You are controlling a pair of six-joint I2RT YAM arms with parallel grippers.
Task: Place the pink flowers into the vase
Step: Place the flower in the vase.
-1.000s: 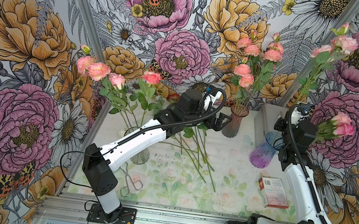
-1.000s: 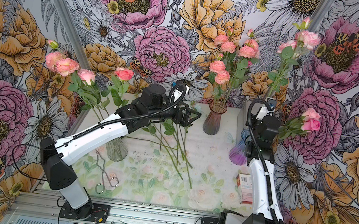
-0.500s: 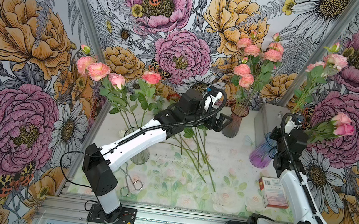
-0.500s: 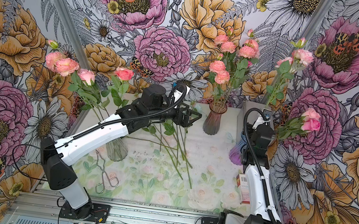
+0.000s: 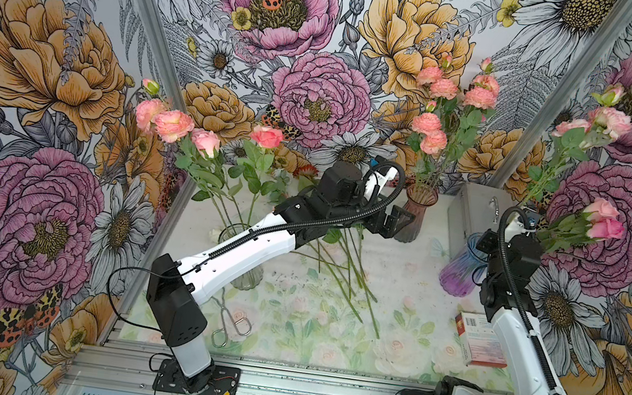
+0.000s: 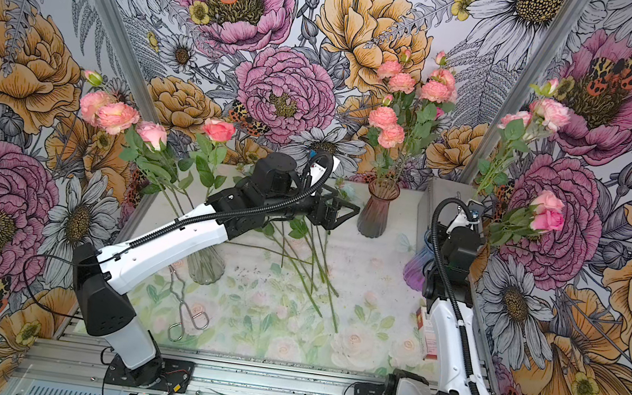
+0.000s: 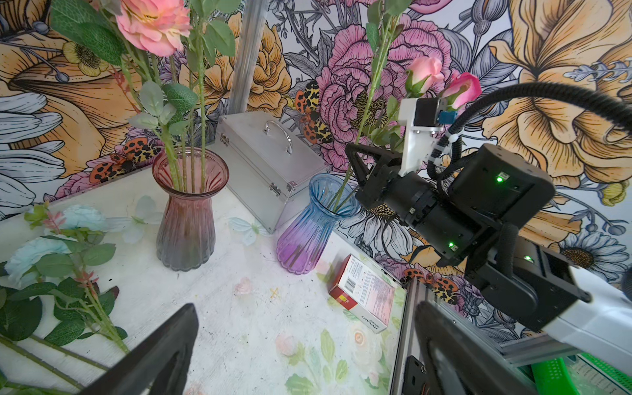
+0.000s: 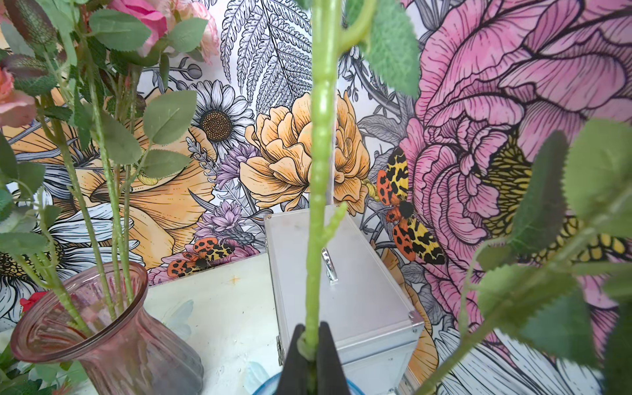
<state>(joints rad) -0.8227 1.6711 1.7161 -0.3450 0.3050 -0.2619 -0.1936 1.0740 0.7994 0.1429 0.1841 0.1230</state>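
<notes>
— Where was the right gripper (image 8: 310, 337)?

— At 3 o'clock on the table, above the blue-and-purple vase (image 7: 309, 222). Its jaws were pinched tight on the green stem of a pink carnation spray (image 8: 319, 171), which stood nearly upright. In the left wrist view, the stem's lower end dipped into the vase's mouth.

— Anything else in that vase?

— Two pink roses (image 5: 608, 229), leaning out toward 3 o'clock, toward the wall.

— And the left gripper (image 5: 398, 223)?

— Spread wide and holding nothing. It hovered just beside the rose-tinted vase (image 5: 411, 220) at 1 o'clock, which had pink carnations (image 5: 443, 88) standing in it.

— The rest of the table?

— A clear glass vase (image 5: 248, 279) at 9 o'clock held more pink blooms (image 5: 173, 124), and the left arm partly hid it. Loose green stems (image 5: 356, 279) lay near the centre. There was a silver case (image 5: 471, 212) at 2 o'clock, a red-and-white box (image 5: 480, 343) at 4 o'clock and a scissor-like metal tool (image 5: 230, 321) at 8 o'clock.
</notes>
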